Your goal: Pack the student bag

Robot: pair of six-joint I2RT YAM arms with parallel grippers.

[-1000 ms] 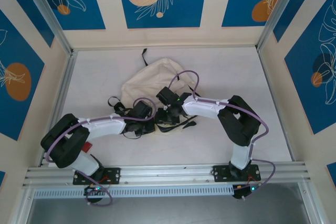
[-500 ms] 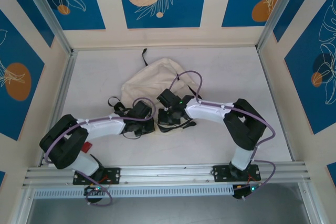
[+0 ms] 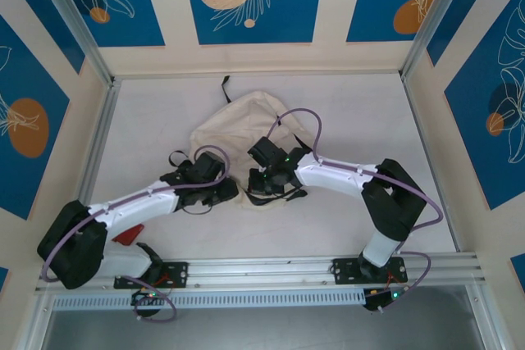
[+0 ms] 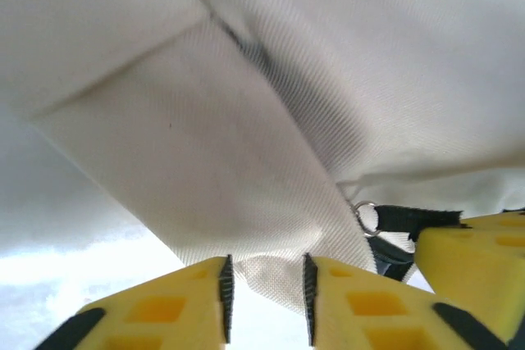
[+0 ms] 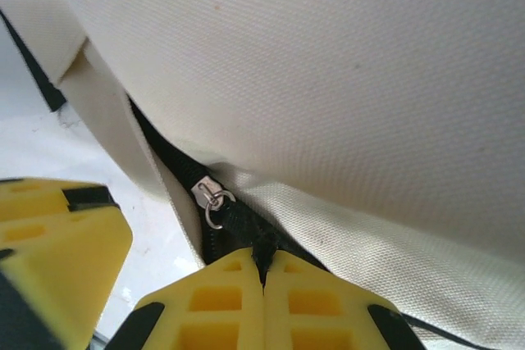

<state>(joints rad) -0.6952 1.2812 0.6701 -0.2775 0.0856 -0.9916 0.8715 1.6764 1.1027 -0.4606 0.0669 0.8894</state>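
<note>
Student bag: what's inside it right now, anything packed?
Its inside is hidden. The student bag lies on the table with cream fabric covering it; the right wrist view shows black zipper trim and a silver zipper pull, no opening. Contents can't be told.

The student bag (image 3: 234, 125) is cream weave with black straps (image 3: 176, 160) (zip pull (image 5: 209, 196) silver). Left claw (image 4: 264, 284) and right claw (image 5: 264, 266) are yellow; worktop (image 3: 353, 120) white; wall panels (image 3: 197, 14) blue, orange discs.

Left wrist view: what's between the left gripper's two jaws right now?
In the left wrist view, a cream fabric corner of the student bag lies in the gap of the left gripper; its jaws stand apart.
</note>
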